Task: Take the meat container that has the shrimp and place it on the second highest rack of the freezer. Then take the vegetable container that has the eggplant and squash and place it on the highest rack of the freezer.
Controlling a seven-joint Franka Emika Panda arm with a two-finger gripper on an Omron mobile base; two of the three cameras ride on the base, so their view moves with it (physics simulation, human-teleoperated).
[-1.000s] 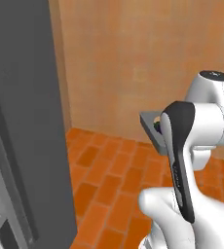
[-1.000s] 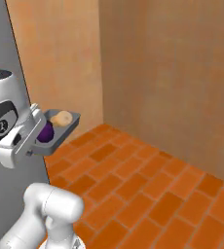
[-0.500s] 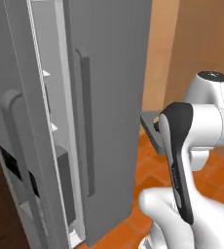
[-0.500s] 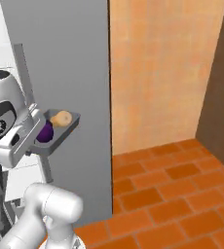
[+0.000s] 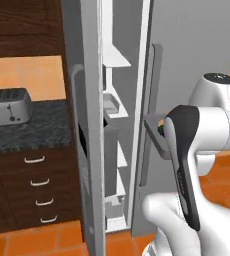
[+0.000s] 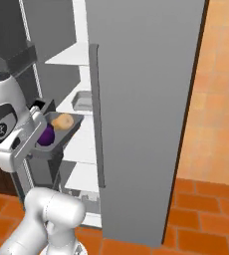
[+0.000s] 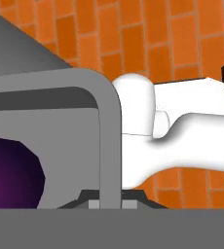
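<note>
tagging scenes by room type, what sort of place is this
Most likely a home kitchen: a tall grey freezer stands open on white shelves, a silver toaster sits on a dark speckled counter over dark wood drawers, and the floor is orange brick.

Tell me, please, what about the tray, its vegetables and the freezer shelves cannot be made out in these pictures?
- Left base view: the arm hides most of the tray.
- Hand view: the edge cuts off the eggplant.
- Right base view: the shut door screens part of the freezer's shelves; a small container on one shows no contents.
</note>
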